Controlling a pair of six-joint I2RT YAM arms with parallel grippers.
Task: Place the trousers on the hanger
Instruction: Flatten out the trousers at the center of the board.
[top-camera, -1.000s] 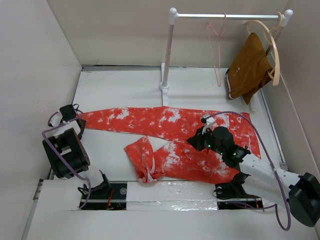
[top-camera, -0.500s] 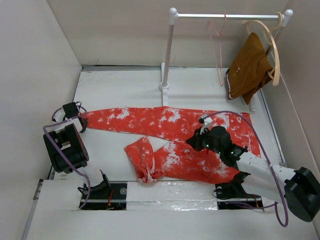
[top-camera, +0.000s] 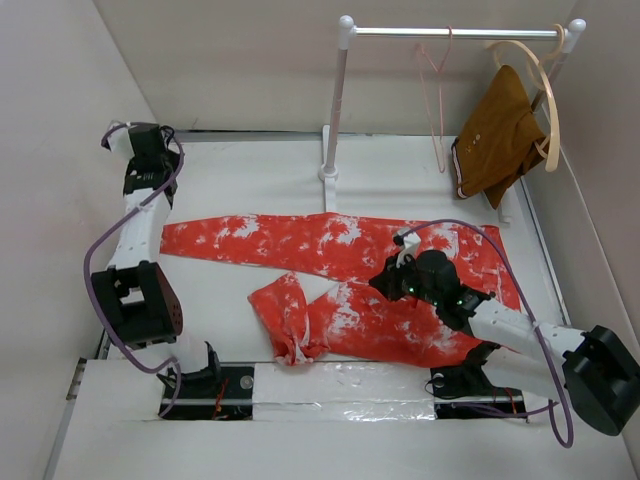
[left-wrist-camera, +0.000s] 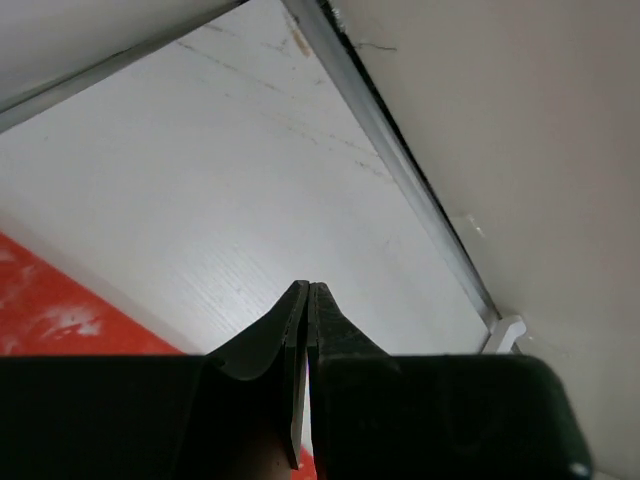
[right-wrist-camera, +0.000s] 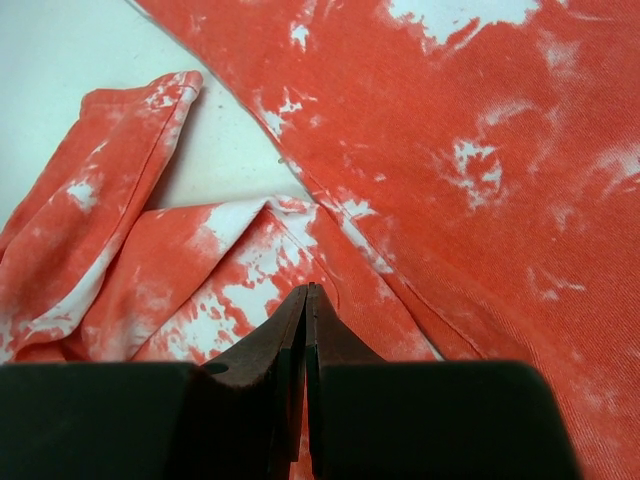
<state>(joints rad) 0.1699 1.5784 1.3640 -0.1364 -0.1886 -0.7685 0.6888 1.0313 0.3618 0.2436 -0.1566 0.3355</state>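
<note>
The red-orange trousers (top-camera: 340, 250) with white blotches lie flat across the table, one leg stretched left and the other folded back near the front (top-camera: 290, 315). My right gripper (top-camera: 393, 277) is shut, its tips (right-wrist-camera: 306, 288) low over the cloth (right-wrist-camera: 470, 150) near the crotch; no cloth shows pinched between them. My left gripper (top-camera: 143, 170) is raised by the far left corner, shut and empty (left-wrist-camera: 308, 285), above bare table with a trouser edge (left-wrist-camera: 50, 315) below it. The pink wire hanger (top-camera: 435, 100) hangs on the rail (top-camera: 450, 32).
A brown garment (top-camera: 495, 135) hangs on a pale wooden hanger (top-camera: 548, 110) at the rail's right end. The rack's white post (top-camera: 335, 100) stands at the back centre. Walls close in the table on the left, back and right.
My left gripper closed with nothing in it and swung up from the left leg's end to the far left corner. The right gripper stayed almost still over the cloth.
</note>
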